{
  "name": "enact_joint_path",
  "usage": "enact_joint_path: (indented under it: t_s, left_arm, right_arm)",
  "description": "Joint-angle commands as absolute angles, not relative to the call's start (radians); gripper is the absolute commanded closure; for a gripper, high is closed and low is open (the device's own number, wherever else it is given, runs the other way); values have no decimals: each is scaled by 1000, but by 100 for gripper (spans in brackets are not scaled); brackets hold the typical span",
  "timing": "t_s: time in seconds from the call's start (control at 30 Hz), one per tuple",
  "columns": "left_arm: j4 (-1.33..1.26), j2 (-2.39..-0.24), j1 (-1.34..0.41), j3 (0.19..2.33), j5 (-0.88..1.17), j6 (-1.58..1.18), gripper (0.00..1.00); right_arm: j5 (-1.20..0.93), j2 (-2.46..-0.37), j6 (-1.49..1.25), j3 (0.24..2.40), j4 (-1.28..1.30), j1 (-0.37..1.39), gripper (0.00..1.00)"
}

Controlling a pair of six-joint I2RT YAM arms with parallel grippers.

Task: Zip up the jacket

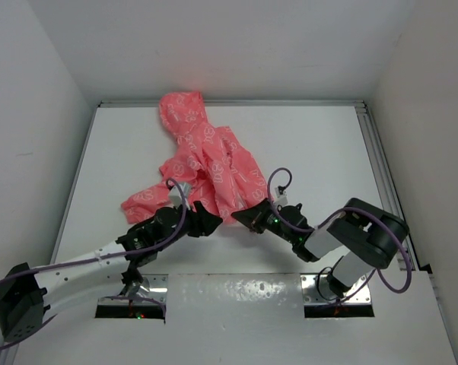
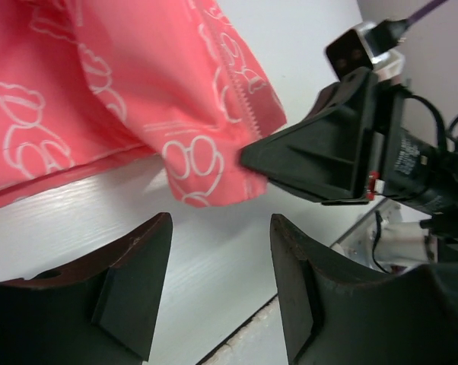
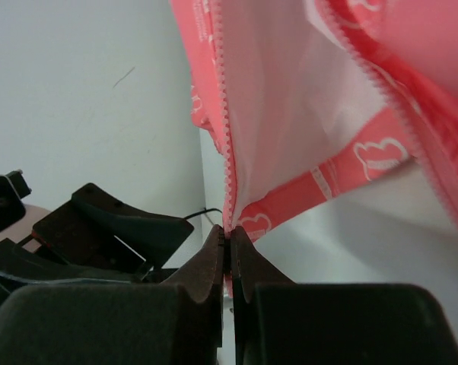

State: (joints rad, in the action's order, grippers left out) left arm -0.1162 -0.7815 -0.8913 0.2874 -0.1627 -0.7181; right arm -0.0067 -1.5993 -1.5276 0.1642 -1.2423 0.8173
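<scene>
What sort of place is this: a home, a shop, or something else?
Most likely a robotics lab test cell. A white table is boxed in by plain white walls, the left arm and right arm are bolted at its near edge, and the pink jacket is the only item laid out.

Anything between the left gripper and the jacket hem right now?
Only bare white table, per the left wrist view. The left gripper is open, short of the jacket hem; the right gripper pinches its corner.

No legible text; tiny white print on motor housing (image 2: 406,161) unreadable
</scene>
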Motion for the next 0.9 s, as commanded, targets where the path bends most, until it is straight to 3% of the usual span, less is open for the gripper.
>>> enact_joint_path:
  t_s: [0.0, 0.4, 0.87]
  left_arm:
    - [-328, -846, -896, 270, -71, -735, 48]
    - [-443, -959, -896, 244, -71, -732, 53]
    - [-583, -1072, -873, 239, -23, -747, 50]
  right_arm:
    - [-49, -1621, -1627, 132, -1604, 801, 100]
    - [-80, -1621, -1681, 137, -1681, 784, 100]
    - [-81, -1577, -1694, 135, -1681, 784, 100]
